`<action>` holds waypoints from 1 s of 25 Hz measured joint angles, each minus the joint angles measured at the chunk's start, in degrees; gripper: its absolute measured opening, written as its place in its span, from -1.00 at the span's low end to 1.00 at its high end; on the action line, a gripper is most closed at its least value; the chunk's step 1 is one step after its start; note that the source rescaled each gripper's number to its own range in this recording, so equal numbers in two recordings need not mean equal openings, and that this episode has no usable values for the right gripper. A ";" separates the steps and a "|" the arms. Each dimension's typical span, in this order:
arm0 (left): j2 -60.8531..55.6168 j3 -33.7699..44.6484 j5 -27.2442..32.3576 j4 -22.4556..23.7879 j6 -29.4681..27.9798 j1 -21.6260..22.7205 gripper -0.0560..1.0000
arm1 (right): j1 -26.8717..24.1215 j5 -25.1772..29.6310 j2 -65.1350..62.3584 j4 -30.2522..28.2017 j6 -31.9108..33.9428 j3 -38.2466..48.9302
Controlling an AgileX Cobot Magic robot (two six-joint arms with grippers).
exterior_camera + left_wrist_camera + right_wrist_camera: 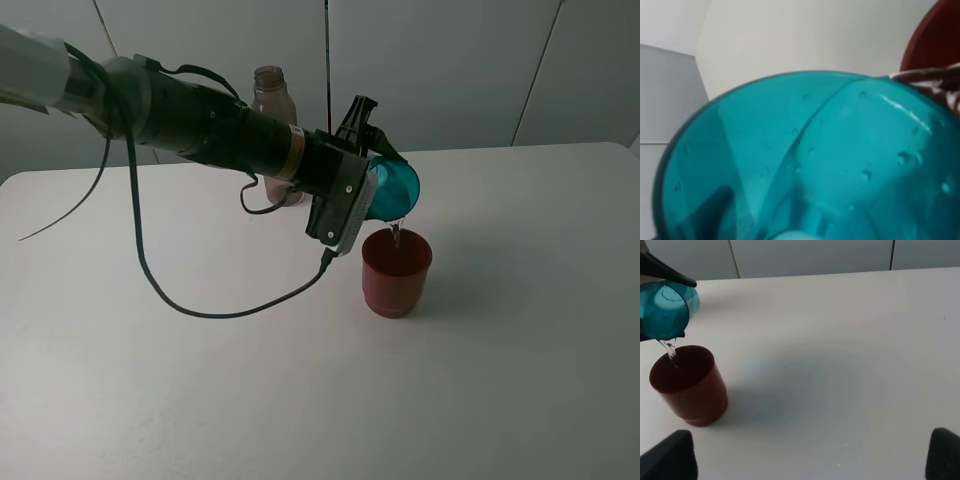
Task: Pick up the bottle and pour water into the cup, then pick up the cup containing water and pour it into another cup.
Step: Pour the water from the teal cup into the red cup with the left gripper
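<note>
Second pour underway, teal into red

My left arm (pixel 200 120) reaches across the table (pixel 520 400), bottle (pixel 272 100) parked upright behind it. Left gripper (pixel 375 175) is clamped tight on the teal cup (pixel 395 188), tipped right over the red cup (pixel 396 272), thin stream (pixel 671 351) dropping inside the rim. I'd keep tilting slowly, lip centred. Right gripper's fingers (pixel 667 460) sit spread wide, empty.
</note>
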 joint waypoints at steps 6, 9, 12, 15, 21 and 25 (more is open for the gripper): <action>0.00 0.00 0.36 -1.06 3.91 0.00 -0.85 | 0.00 0.00 0.00 0.00 0.00 0.00; 0.00 0.00 0.36 -1.79 5.73 0.00 -0.85 | 0.00 0.00 0.00 0.00 0.00 0.00; 0.00 0.00 0.40 -2.50 7.21 -0.13 -0.85 | 0.00 0.00 0.00 0.00 0.00 0.00; 0.00 0.00 0.40 -3.47 8.63 -0.13 -0.85 | 0.00 0.00 0.00 0.00 0.00 0.00; 0.00 0.00 1.00 -4.98 12.44 -0.13 -0.85 | 0.00 0.00 0.00 0.00 0.38 0.00; -0.02 0.00 1.00 -7.07 15.73 -0.17 -0.85 | 0.00 0.00 0.00 0.00 0.38 0.00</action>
